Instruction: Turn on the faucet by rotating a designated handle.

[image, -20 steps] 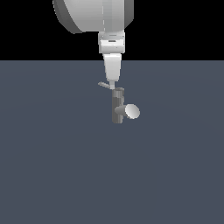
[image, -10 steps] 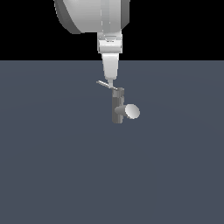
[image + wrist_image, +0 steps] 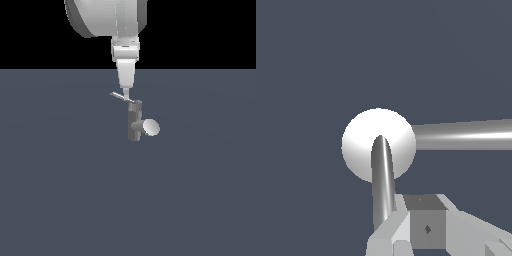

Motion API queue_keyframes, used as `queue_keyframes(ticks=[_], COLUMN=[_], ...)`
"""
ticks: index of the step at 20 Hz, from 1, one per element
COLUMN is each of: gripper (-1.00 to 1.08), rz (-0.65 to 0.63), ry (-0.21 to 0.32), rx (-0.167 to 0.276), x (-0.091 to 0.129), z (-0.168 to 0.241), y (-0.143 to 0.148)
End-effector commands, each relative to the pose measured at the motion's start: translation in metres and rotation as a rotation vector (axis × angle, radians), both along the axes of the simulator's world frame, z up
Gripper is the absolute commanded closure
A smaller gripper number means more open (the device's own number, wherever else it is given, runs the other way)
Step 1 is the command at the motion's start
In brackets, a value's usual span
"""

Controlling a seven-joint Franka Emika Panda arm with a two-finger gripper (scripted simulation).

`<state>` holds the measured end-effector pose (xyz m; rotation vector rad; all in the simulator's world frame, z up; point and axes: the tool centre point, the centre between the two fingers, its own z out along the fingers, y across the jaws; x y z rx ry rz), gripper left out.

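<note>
On the dark grey floor: we see the faucet (image 3: 134,122) standing upright, a little above the middle of the exterior view.
Faucet: a dark grey post with a stubby spout (image 3: 140,125) pointing to the exterior view's right and ending in a pale round disc (image 3: 151,127).
Handle: a thin light grey lever (image 3: 121,97) that slants up from the faucet's top cap toward the exterior view's left.
Our arm: the white arm (image 3: 107,17) comes down from the top of the exterior view, straight over the faucet.
Gripper: our gripper (image 3: 126,94) points downward, its narrow tip right at the handle, just above the top cap.
Contact: the tip looks to be touching the handle near where it joins the cap, though we cannot be sure of it from this view.
Fingers: in the exterior view they read as one slim tip, so we judge them pressed together or nearly so; no gap shows between them.
Wrist view: we make out a pale round face (image 3: 379,144), one shiny bar (image 3: 382,180) crossing it, another running off from behind its right edge, and a grey finger block (image 3: 426,227) beside one bar; which bar is the handle we cannot tell.
</note>
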<state>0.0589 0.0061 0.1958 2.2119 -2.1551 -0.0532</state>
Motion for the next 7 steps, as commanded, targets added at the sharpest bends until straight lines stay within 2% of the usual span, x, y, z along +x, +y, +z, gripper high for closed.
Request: queue_keyframes(ticks=[1, 7], gripper=[1.08, 1.08], rz=[0.057, 0.069], ry=[-0.064, -0.062], rx=[0.014, 0.016], x=[0.035, 0.046], z=[-0.011, -0.013], y=[0.043, 0.054])
